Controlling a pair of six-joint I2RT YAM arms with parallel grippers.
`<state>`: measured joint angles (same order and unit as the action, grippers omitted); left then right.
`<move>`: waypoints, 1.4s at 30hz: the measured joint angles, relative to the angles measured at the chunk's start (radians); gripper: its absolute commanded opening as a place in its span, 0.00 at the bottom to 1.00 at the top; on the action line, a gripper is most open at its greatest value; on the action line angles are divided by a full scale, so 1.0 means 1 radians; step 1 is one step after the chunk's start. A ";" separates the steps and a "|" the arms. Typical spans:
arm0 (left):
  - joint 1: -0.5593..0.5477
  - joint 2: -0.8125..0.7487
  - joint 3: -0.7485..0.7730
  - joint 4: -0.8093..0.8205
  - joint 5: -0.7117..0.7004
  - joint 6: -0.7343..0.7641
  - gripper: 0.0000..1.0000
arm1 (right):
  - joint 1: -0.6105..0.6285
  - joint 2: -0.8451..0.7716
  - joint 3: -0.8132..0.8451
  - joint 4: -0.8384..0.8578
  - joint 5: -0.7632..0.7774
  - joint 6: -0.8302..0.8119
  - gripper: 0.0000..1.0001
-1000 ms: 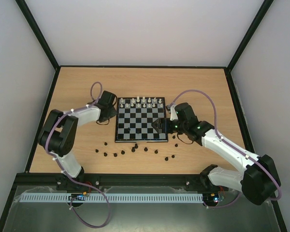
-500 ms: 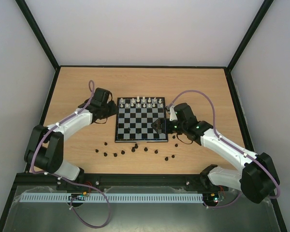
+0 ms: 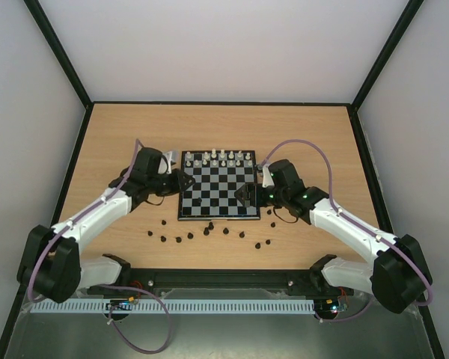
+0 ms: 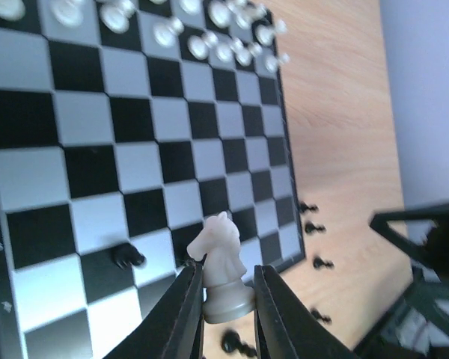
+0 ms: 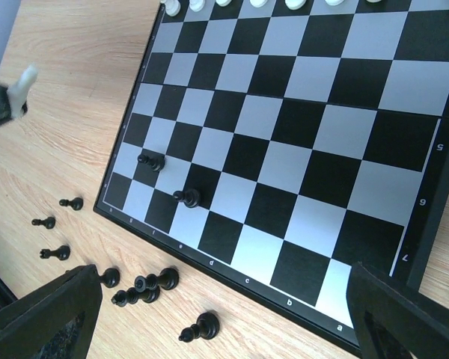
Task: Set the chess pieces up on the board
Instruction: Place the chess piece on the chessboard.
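Chess pieces in white stand crowded along the 12 o'clock edge of the board, which lies flat near the middle of the table. From above, the black pieces are strewn loosely on the wood just off the board's 6 o'clock edge, all standing upright. Two black pawns stand on the board itself, on two dark squares with a light one between them near its 7 o'clock corner.

In the top view, the left hand sits at the board's 9 o'clock edge. Its wrist camera shows the two dark fingers closed on the base of a white knight, held upright between them, with the checks below and one black pawn at 9 o'clock of it in that view. From the right wrist, the same white piece shows just outside the board's edge, above bare wood.

Seen from above, the right hand is over the board's 4 o'clock corner. Its fingers are spread wide, one at each lower corner of its own view, and nothing is between them.
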<state>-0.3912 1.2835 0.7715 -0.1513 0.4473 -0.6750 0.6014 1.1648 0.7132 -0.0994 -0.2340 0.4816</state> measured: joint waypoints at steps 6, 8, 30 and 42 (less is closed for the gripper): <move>-0.044 -0.134 -0.111 0.027 0.101 0.009 0.19 | 0.000 0.000 0.002 -0.010 -0.006 -0.002 0.90; -0.058 -0.184 -0.145 0.029 0.112 0.019 0.19 | 0.000 0.000 0.011 -0.018 -0.018 -0.002 0.90; -0.222 -0.548 -0.258 0.024 0.121 0.067 0.22 | 0.000 0.006 0.064 -0.066 -0.437 -0.005 0.90; -0.274 -0.525 -0.165 -0.039 0.128 0.092 0.22 | 0.000 -0.013 -0.032 -0.031 -0.473 0.021 0.90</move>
<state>-0.6655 0.7589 0.6064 -0.1905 0.5755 -0.5831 0.6014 1.1522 0.6807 -0.1307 -0.7071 0.5026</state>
